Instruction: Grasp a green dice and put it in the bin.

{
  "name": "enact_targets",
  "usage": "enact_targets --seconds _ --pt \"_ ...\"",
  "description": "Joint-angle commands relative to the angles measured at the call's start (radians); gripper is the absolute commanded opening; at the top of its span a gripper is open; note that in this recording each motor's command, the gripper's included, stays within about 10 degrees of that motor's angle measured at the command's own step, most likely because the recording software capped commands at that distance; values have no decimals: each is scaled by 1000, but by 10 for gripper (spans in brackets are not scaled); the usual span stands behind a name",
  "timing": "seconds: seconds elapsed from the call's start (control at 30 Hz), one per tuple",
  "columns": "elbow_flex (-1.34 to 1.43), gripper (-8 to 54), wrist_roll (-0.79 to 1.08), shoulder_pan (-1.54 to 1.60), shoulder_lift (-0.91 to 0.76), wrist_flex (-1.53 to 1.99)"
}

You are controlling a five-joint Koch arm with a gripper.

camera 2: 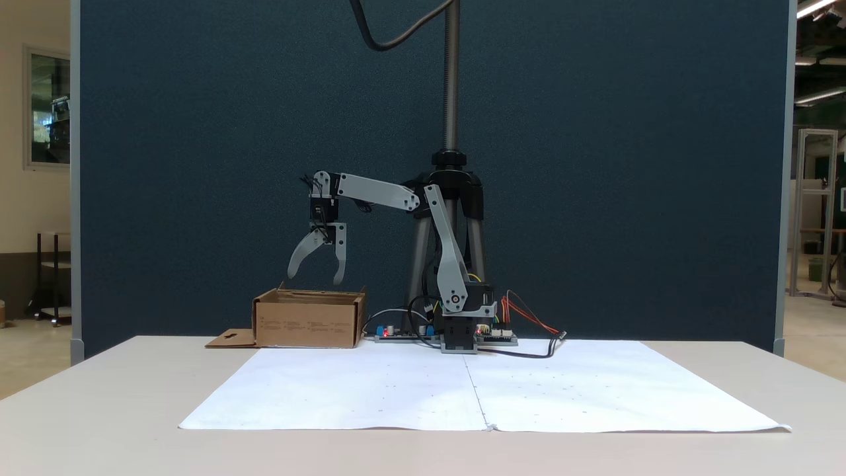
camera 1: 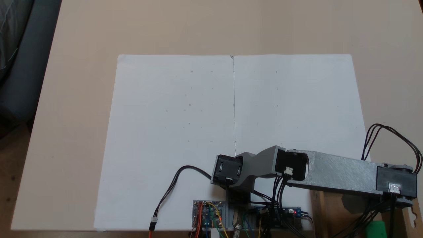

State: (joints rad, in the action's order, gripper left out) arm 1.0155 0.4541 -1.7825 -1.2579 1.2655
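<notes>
My gripper (camera 2: pixel 316 277) hangs open just above the bin (camera 2: pixel 307 327), jaws part open and pointing down, nothing between them. The bin is a low brown cardboard box with a flap (camera 2: pixel 230 340) lying flat at its left side. From above, the bin (camera 1: pixel 333 218) lies at the bottom right under my outstretched arm. A bright green patch, the green dice (camera 1: pixel 376 228), shows on the cardboard inside it, below the wrist motor (camera 1: pixel 395 186). From the front the box wall hides the dice.
Two white paper sheets (camera 1: pixel 185 132) cover the middle of the beige table (camera 1: pixel 82 39). Circuit boards and loose wires (camera 1: pixel 208 213) sit by the arm's base (camera 2: pixel 459 330). A tripod (camera 2: pixel 451 198) stands behind the base, before a dark blue partition.
</notes>
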Motion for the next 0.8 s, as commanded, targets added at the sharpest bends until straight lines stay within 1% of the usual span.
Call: enact_targets --seconds 0.0,0.2,0.3,0.53,0.7,0.77 --pt "-12 438 97 2 -23 -31" --pt "-12 430 94 25 -31 -37" --pt "-15 421 77 80 -84 -38" --pt "-15 421 -209 339 -275 -37" --pt "-17 421 -382 584 -322 -35" --pt "-15 421 -420 672 -331 -32"
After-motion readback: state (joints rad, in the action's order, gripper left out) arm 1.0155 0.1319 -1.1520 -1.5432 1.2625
